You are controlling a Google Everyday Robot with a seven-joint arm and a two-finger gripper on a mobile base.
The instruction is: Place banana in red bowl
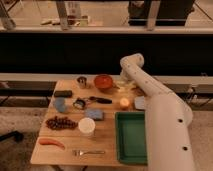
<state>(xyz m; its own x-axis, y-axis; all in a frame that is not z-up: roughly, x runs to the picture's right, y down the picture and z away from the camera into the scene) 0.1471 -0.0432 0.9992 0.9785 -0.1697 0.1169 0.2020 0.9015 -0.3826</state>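
While our gripper (122, 85) hangs, jaws spread wide, at the small pale yellow curved banana (128, 88), we see the glossy round orange-red bowl (103, 81) just beside it.

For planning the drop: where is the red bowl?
The red bowl stands near the table's far edge, between the metal cup to its left and the gripper to its right.

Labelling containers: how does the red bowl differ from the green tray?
The red bowl is round and small, at the far edge; the green tray is rectangular, larger, at the near right corner. The end effector is beside the bowl, far from the tray. Both sit on the wooden table.
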